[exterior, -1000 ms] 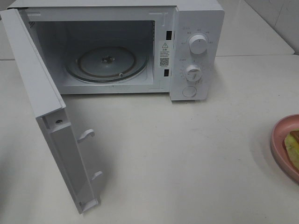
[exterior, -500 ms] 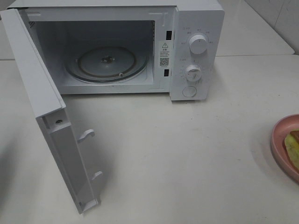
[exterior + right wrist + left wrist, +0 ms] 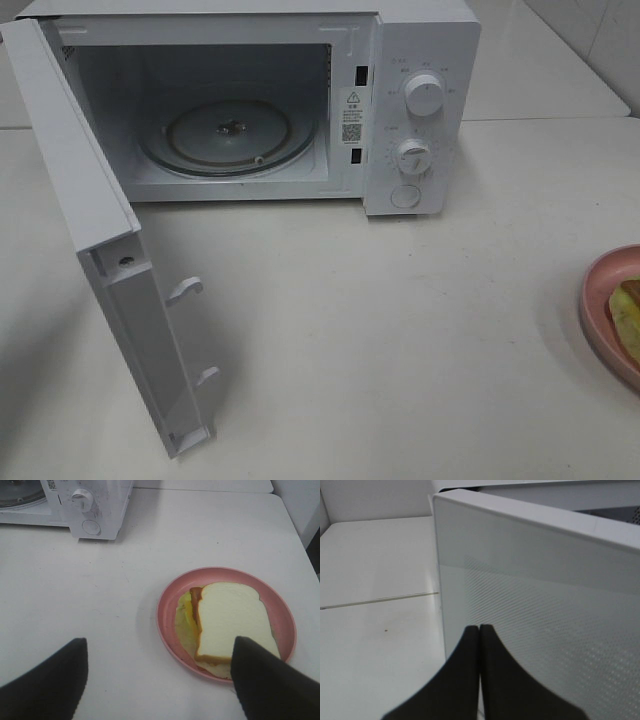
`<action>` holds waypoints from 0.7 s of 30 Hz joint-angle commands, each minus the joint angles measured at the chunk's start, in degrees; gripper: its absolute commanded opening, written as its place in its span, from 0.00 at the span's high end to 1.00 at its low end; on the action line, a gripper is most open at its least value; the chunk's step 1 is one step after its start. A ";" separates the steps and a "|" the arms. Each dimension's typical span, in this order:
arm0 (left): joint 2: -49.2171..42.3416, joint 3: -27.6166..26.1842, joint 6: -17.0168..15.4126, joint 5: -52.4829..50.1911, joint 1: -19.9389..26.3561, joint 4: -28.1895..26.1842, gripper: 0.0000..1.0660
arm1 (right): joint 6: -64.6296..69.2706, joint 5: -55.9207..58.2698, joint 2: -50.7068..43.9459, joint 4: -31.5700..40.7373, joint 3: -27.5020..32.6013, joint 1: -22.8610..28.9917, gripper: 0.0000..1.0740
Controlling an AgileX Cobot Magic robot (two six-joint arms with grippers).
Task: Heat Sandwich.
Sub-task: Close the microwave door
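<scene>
1. The left hand [image 3: 479, 645] has its two dark fingers pressed together with nothing between them, and it sits just beside the outer face of the microwave door [image 3: 545, 610].
2. The right hand [image 3: 160, 670] is spread wide and holds nothing; it hangs above the tabletop [image 3: 100, 580], with one finger [image 3: 260, 675] in front of the near corner of the sandwich [image 3: 227, 620].
3. The sandwich lies on a round pink plate [image 3: 170, 605]. Its top slice of white bread sits shifted, so the yellow-green leaf and a reddish-brown layer show along one side.
4. In the high view, the plate [image 3: 597, 300] is at the right edge of the tabletop [image 3: 400, 330], well apart from the microwave [image 3: 420, 60], and only part of it shows.
5. The microwave door [image 3: 110, 250] stands swung open to the left. Inside, the glass turntable [image 3: 230, 135] is bare.
6. Two round knobs [image 3: 424, 95] and a button sit on the microwave's right panel.
</scene>
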 commanded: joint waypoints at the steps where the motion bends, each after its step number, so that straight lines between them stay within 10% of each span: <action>1: 2.23 -1.55 -3.21 -3.72 -0.17 4.18 1.00 | -0.34 -0.52 -1.55 0.00 0.00 -0.34 0.29; 8: 2.58 -3.04 -5.44 -3.32 -4.01 6.36 1.00 | -0.34 -0.52 -1.55 0.00 0.00 -0.34 0.29; 21: 12.20 -8.14 5.21 -3.27 -19.19 -9.80 1.00 | -0.34 -0.52 -1.55 0.00 0.00 -0.34 0.29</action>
